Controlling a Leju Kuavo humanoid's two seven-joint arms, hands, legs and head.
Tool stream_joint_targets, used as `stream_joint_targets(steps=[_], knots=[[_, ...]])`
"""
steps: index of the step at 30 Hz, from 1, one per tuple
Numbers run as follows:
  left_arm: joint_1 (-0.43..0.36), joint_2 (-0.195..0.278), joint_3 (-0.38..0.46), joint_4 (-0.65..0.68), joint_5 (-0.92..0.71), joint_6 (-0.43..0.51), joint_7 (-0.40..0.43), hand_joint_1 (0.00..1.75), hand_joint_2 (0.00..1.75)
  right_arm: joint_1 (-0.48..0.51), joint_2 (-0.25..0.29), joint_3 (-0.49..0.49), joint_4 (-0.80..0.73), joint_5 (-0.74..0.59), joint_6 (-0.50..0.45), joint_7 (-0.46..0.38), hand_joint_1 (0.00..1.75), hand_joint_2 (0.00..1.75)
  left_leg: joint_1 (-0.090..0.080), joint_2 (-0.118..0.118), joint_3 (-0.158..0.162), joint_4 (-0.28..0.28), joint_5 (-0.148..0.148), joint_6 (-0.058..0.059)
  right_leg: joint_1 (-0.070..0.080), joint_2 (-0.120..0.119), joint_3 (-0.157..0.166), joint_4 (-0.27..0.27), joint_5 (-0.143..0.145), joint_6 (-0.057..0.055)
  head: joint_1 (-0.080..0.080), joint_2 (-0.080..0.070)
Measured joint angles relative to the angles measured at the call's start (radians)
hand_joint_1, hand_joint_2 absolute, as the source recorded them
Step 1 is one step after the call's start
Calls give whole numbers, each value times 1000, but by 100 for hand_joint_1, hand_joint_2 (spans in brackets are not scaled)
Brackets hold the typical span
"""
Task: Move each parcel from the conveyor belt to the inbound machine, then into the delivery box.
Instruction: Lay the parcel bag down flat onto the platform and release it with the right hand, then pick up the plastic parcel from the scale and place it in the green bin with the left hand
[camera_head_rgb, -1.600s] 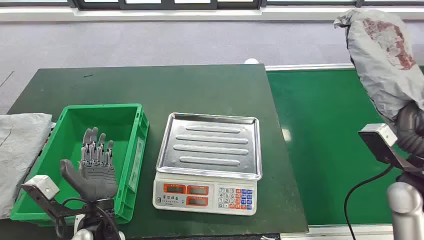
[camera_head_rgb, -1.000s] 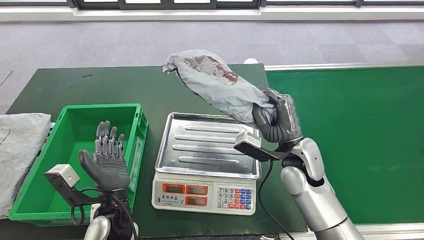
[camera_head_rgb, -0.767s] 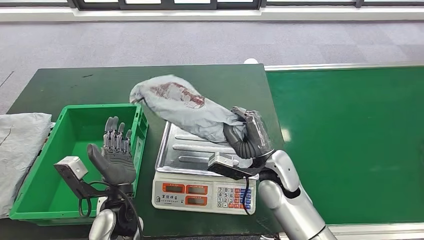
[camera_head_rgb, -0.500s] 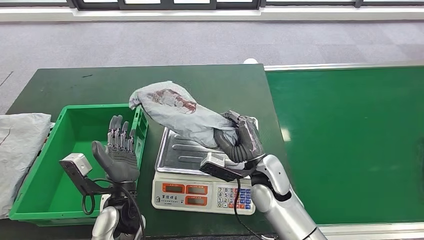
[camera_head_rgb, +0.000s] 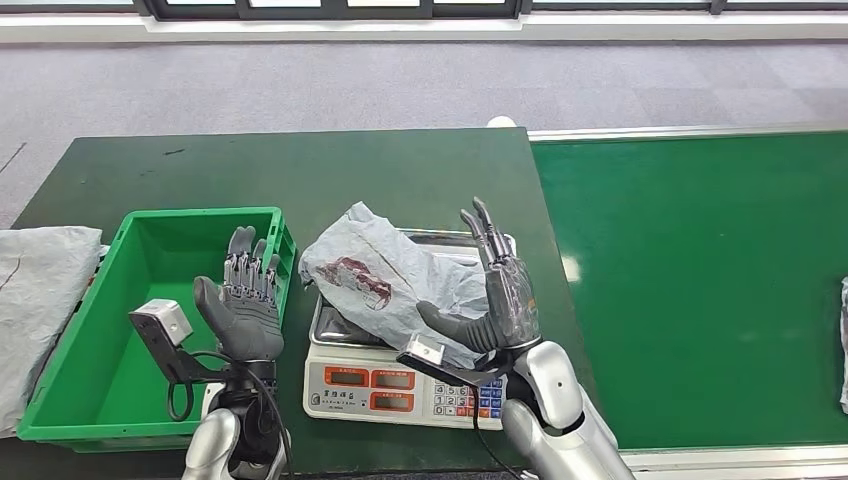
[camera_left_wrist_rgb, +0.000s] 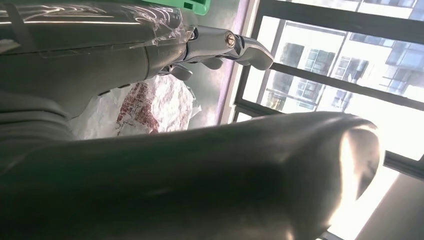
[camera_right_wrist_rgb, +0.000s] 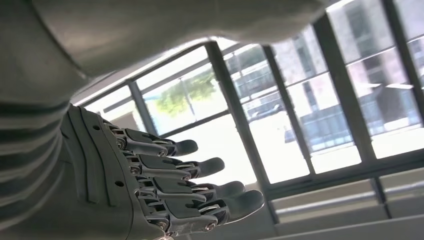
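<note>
A crumpled grey parcel with a dark red print lies on the steel tray of the scale, the inbound machine; it also shows in the left wrist view. My right hand stands upright just right of the parcel, fingers spread and straight, holding nothing; its thumb lies against the parcel's near end. The right wrist view shows the same spread fingers. My left hand is raised, open, at the right wall of the green crate, the delivery box, which has nothing in it.
The green conveyor belt runs along the right; a grey parcel edge peeks in at its far right. Another grey bag lies left of the crate. The dark green table carries the crate and scale.
My right hand carried the parcel from the belt over to the scale, lowered it onto the tray and let go, fingers now spread. My left hand drifted slightly right.
</note>
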Motion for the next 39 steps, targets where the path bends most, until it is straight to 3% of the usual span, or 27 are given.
stream_joint_targets(steps=[7, 16, 18, 20, 22, 25, 27, 33, 39], knots=[[2, 3, 0, -1, -200, 158, 14, 0, 0, 161, -7, -38, -193, -50, -40, -44, 0, 0, 0, 0, -1, 0, 0, 0, 0, 0, 0, 0, 0, 0, 0, 0], [0, 4, -14, -1, -291, 214, 21, 0, 0, 244, -10, -56, -336, -81, -36, -90, 0, 0, 0, 1, 0, 0, 0, 0, 0, 0, -2, 0, 0, 0, 0, 0], [-8, 9, -26, 0, -412, 247, 30, 0, 0, 285, -14, -59, -408, -154, -42, -152, 0, 87, 0, -1, -1, 0, 0, 0, 0, -1, -2, 0, 0, 0, 0, 0], [-31, 24, -48, 2, -584, 232, 74, 0, 87, 334, -25, -60, -506, -272, -45, -239, 0, 175, 0, -2, -1, 0, 0, 0, -1, -2, -2, 0, 0, 0, 0, 0], [-67, 48, -79, 14, -736, 132, 147, 0, 175, 382, -35, -69, -607, -397, -47, -366, 0, 175, 0, -3, -1, 0, 0, 0, -1, -2, -1, 0, -1, 0, 0, 0], [-137, 79, -133, 72, -892, -17, 187, 0, 175, 441, -27, -112, -733, -574, -48, -577, 0, 175, -1, -1, -1, 0, -1, 0, -1, -1, -2, 0, -1, 0, 0, 0], [-192, 89, -170, 126, -964, -61, 181, 0, 175, 458, -22, -146, -781, -644, -48, -637, 0, 175, -1, 0, 0, 0, -1, 0, -1, -1, -2, 0, -1, 0, 0, 0], [-383, 93, -303, 329, -1084, -186, 191, 0, 175, 397, -23, -166, -822, -652, -44, -601, 0, 175, -1, 1, 0, 0, 3, 1, -1, 0, -2, 0, 4, 0, 0, 0], [-455, 89, -371, 439, -1097, -196, 195, 0, 175, 366, -23, -166, -830, -642, -44, -589, 0, 175, -1, 2, 0, 0, 4, 1, -1, 0, -1, 0, 5, 0, 0, 0]])
